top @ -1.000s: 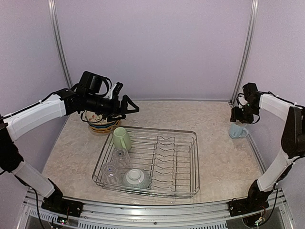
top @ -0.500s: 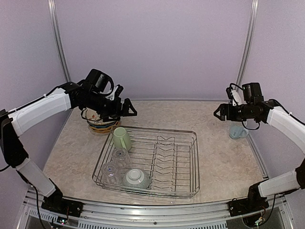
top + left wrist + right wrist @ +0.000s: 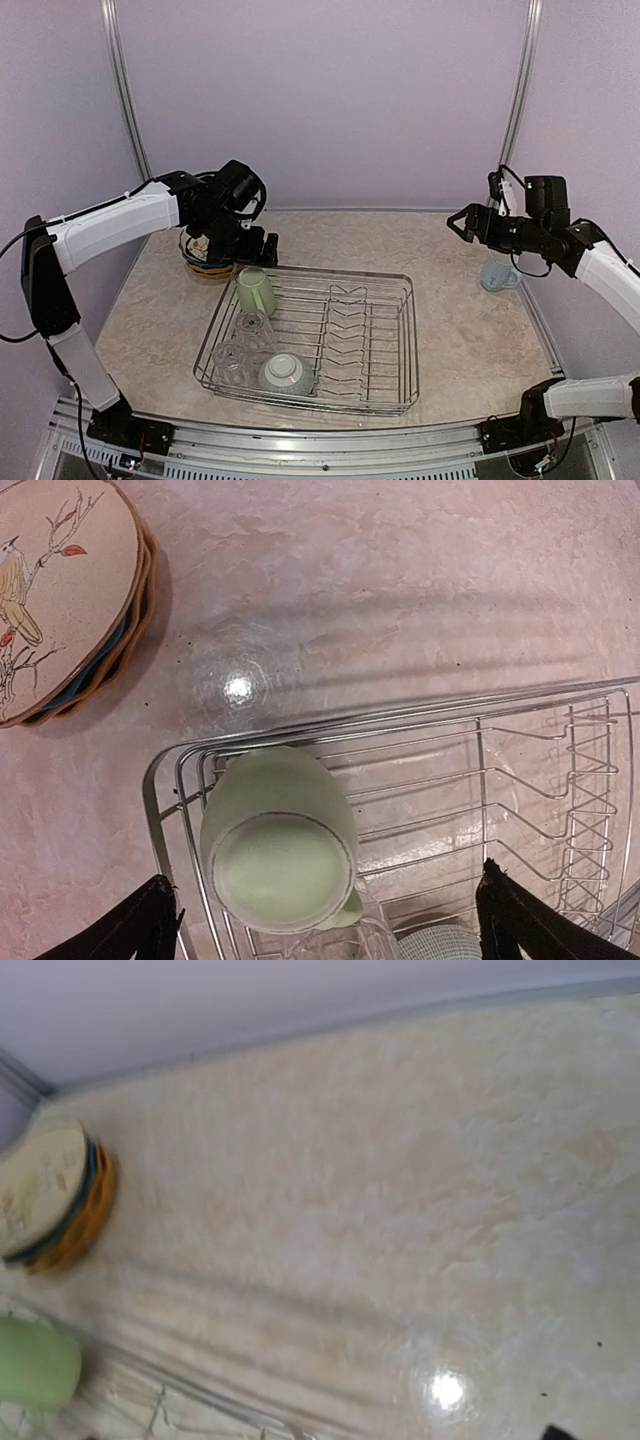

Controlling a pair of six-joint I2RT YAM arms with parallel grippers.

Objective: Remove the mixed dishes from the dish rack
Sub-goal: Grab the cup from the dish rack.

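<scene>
Top external only: light blue mug (image 3: 496, 275)

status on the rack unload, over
Left gripper jaws open, above pale green mug in dish rack. Right gripper jaws open, empty, near light blue mug on table. Clear glasses tight beside the green mug.

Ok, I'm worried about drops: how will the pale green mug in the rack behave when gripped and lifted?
The pale green mug looks glazed and smooth, so probably slippery and rigid. It sits base up against the dish rack wires, so it may rock or catch. Likely breakable if dropped.
</scene>
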